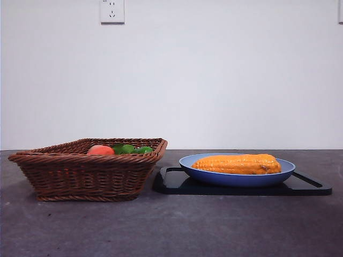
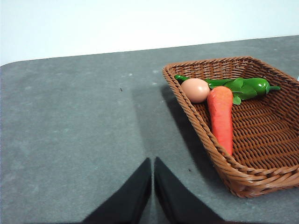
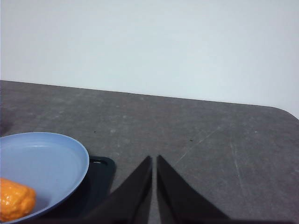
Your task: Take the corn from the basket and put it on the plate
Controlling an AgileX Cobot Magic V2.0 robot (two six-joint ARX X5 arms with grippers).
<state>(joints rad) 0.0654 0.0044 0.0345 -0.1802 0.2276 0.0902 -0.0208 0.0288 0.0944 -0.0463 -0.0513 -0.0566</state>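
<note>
One corn cob (image 1: 236,164), orange-yellow with neat rows of kernels, lies lengthwise in the blue plate (image 1: 278,175) in the front view, filling most of its width; the plate sits on a flat black tray (image 1: 177,184) on the dark grey tabletop (image 1: 171,230). Just beside the tray stands the brown wicker basket (image 1: 86,179), and over its braided rim peek a reddish-orange rounded item (image 1: 100,150) and some green items (image 1: 131,149). Neither arm shows in this view. From the left wrist view, the basket (image 2: 243,175) holds a pale peach-coloured egg (image 2: 195,90), a long orange carrot (image 2: 221,116) lying against it, and a green pepper with leaves (image 2: 245,87) toward the far wall. The left claw (image 2: 153,161) is clenched with nothing between its jaws, hanging over bare tabletop (image 2: 74,130) beside the basket. From the right wrist view, one end of the corn (image 3: 15,200) rests inside the plate (image 3: 51,161), with a corner of the black tray (image 3: 100,170) showing past the rim. The right claw (image 3: 154,158) is likewise clenched and holds nothing, over the tabletop (image 3: 210,135) near the tray.
</note>
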